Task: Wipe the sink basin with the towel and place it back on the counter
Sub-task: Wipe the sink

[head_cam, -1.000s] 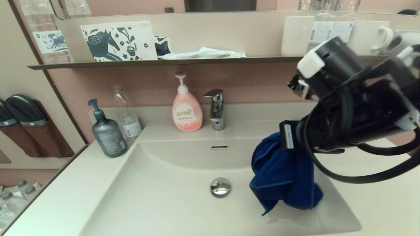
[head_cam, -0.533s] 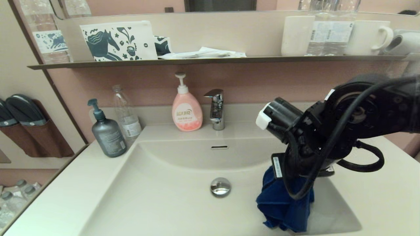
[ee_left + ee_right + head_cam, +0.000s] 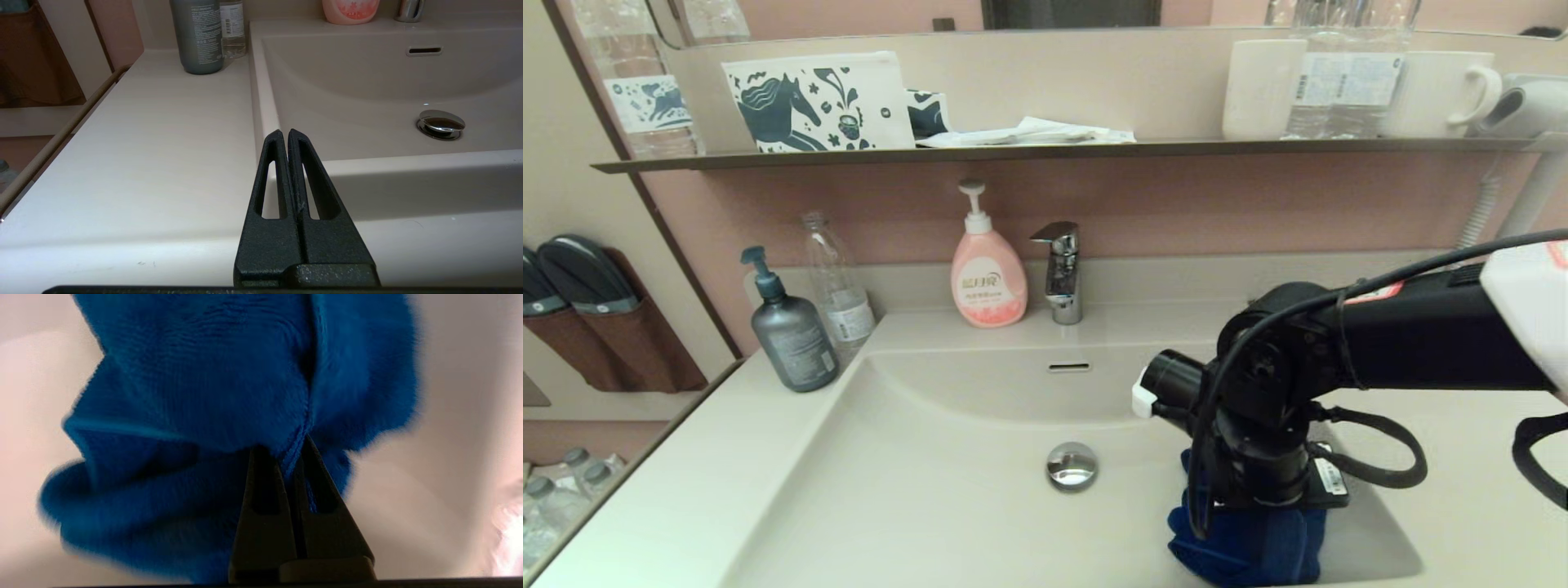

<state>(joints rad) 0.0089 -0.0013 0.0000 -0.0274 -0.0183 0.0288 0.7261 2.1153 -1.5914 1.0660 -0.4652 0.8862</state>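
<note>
The cream-white sink basin [image 3: 947,490] fills the middle of the head view, with its chrome drain plug [image 3: 1072,466] at the centre. My right arm reaches down into its near right corner. Under the wrist bunches the dark blue towel [image 3: 1245,547], pressed against the basin floor. In the right wrist view my right gripper [image 3: 288,451] is shut on a fold of the towel [image 3: 204,396]. My left gripper [image 3: 284,134] is shut and empty, held low over the counter [image 3: 155,155] at the basin's near left rim. The basin [image 3: 367,90] lies beyond it.
Along the back stand a grey pump bottle [image 3: 789,331], a clear bottle [image 3: 837,282], a pink soap dispenser [image 3: 987,273] and a chrome faucet [image 3: 1062,273]. A dark shelf [image 3: 931,153] above carries a pouch, cups and a mug. A hair dryer [image 3: 1523,102] hangs at the right.
My right arm has swung down and toward the near right corner of the basin. The towel went from hanging free above the basin to bunched against its floor.
</note>
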